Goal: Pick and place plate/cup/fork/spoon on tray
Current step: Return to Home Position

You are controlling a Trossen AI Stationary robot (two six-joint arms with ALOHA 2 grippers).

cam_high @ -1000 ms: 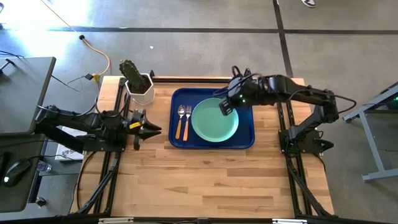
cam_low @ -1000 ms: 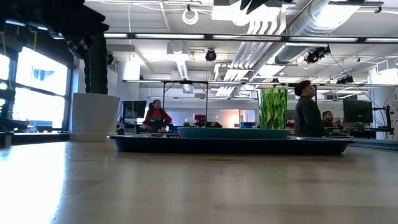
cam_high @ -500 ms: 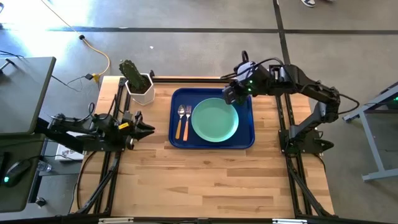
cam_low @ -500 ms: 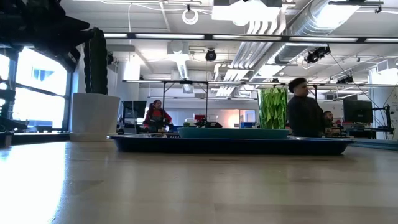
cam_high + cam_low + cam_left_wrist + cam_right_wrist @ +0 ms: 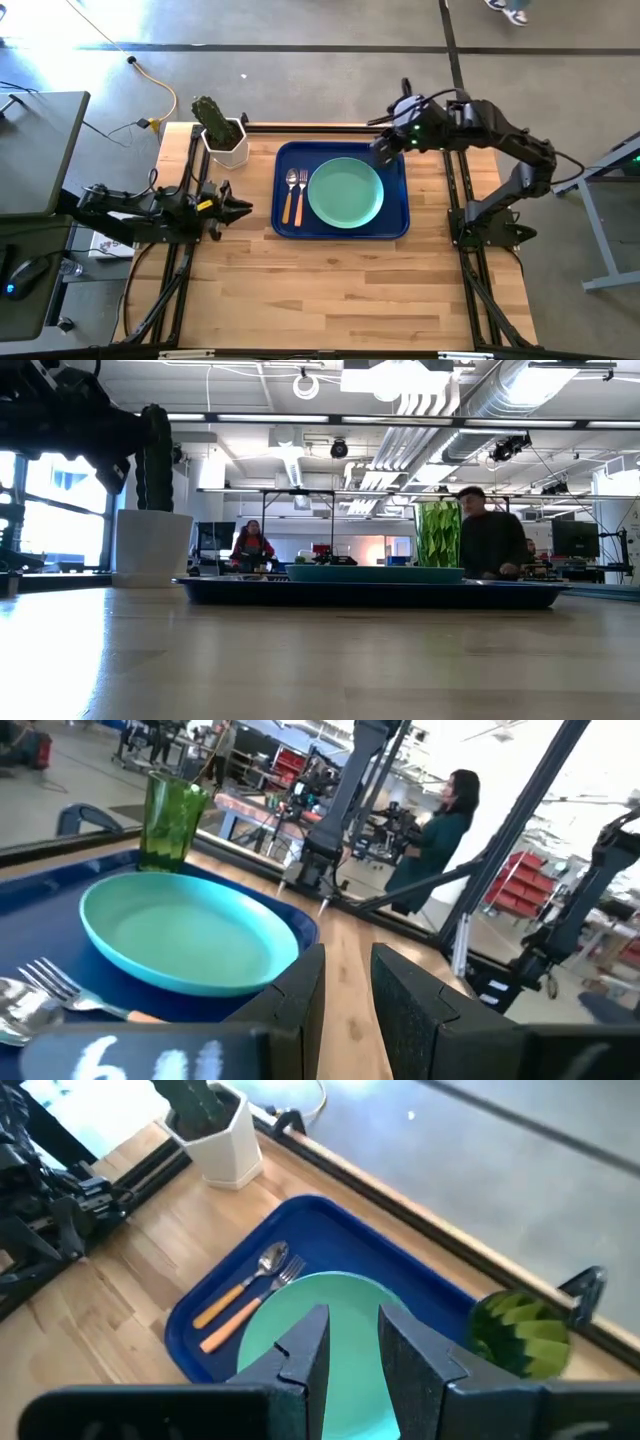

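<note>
**Evidently Loaded: All Four Pieces Sit on the Tray**

The plate lies in the middle of the tray. The spoon and fork lie side by side between the plate and the tray's left rim. Nothing of the setting sits off the tray, so I judge that only parking the arms remains. The right gripper hangs over the tray's far right corner, fingers parted and empty. The left gripper is well left of the tray, fingers likewise parted on nothing. From above, the right arm hides the cup. Both wrist views show it upright in that corner, just beside the plate. The table-level view shows it standing taller than the plate.
</note>
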